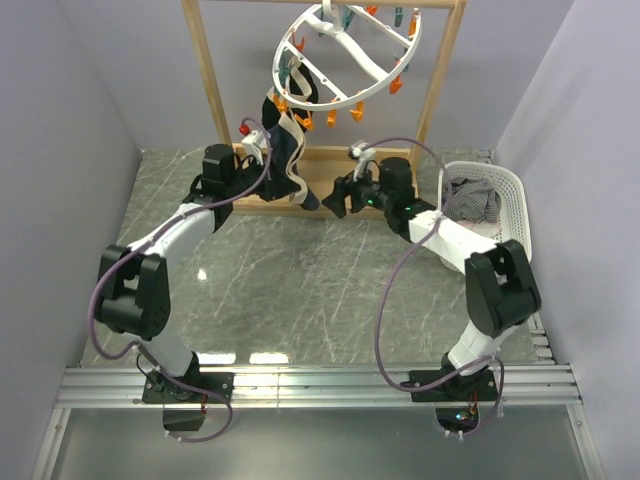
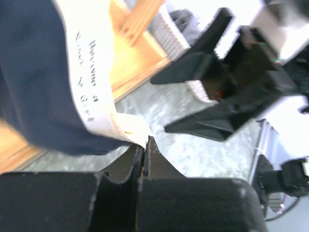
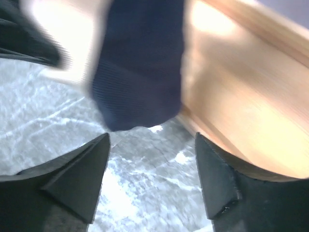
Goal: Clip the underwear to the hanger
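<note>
1. Watching from the top camera, I see the dark navy fabric underwear [image 1: 285, 150] with its cream waistband hanging from the lower left rim of the large round white plastic hanger [image 1: 418, 32] with orange and teal clips.
2. My left gripper [image 1: 258, 140], below the hanger's left side, is pressed together on a corner of the waistband.
3. My right gripper [image 1: 337, 197], below the hanger's middle, is spread wide and holds nothing; the navy fabric hangs just beyond its fingertips.
4. Down and right of the hanger, a white plastic basket [image 1: 510, 200] holding a grey striped cloth [image 1: 470, 200] sits on the grey marbled counter [image 1: 300, 290].
</note>
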`<state>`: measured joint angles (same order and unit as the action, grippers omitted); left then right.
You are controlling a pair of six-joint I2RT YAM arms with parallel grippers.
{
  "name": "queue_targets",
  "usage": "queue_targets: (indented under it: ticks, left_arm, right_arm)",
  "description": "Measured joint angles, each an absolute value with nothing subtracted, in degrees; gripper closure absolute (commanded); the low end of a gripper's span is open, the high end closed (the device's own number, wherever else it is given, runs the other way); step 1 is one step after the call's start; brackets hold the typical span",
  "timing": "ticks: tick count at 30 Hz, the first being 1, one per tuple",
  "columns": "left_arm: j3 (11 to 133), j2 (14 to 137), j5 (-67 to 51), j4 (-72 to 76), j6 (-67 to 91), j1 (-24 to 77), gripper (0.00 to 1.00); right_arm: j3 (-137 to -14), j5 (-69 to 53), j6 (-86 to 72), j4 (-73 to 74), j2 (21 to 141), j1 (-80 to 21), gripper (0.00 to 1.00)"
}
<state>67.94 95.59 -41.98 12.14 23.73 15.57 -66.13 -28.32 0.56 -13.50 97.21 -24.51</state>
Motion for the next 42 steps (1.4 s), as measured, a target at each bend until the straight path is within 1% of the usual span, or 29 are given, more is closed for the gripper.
queue_targets:
  ticks: [5,13,17,20,21,23,24,26,30,35,38,42]
  left_arm:
    - [68.36,90.45,-45.12,12.16,25.3,15.57,1.0]
    - [68.51,87.02,-49.08,11.05,28.14,15.57,1.0]
    - [68.51,84.84,-49.43,11.0,29.17,15.55,1.0]
    - [68.49,84.12,-49.71,11.88,30.83,15.55,1.0]
    - [68.49,84.12,-49.78,12.34,31.38,15.55,1.0]
    - [68.38,84.12,-49.98,13.08,32.51,15.55,1.0]
    - [68.2,84.01,-50.35,13.47,32.86,15.53,1.0]
    - [67.46,83.31,-51.05,13.56,33.08,15.44,1.0]
    - [64.16,79.26,-50.54,10.02,31.07,14.74,1.0]
    - [59.9,74.39,-42.37,2.9,26.81,14.2,1.0]
    - [60.25,76.25,-39.07,1.78,26.2,14.2,1.0]
    - [64.93,83.7,-35.9,0.91,26.17,14.66,1.0]
  right_arm:
    - [-63.2,-28.56,-2.02,-16.08,93.41,-23.14,0.09]
    - [-61.32,-34.46,-3.55,-19.68,93.54,-24.25,0.09]
    - [-58.17,-38.37,-3.31,-23.38,93.43,-24.56,0.09]
    - [-56.86,-39.22,-2.22,-23.44,93.43,-25.08,0.21]
    - [-56.84,-39.05,-1.8,-23.51,93.43,-25.5,0.34]
    - [-56.99,-38.06,-1.93,-24.29,93.45,-26.3,0.5]
    - [-57.14,-36.91,-2.61,-24.47,93.56,-26.63,0.71]
    - [-58.13,-35.62,-4.56,-24.86,94.15,-26.81,1.0]
    - [-59.61,-35.48,-13.23,-25.93,94.91,-23.73,1.0]
    - [-59.18,-40.93,-24.6,-29.08,93.1,-20.29,1.0]
    - [-57.23,-44.93,-31.05,-31.81,91.05,-20.27,1.0]
    - [-55.9,-48.64,-40.84,-37.34,90.67,-20.86,1.0]
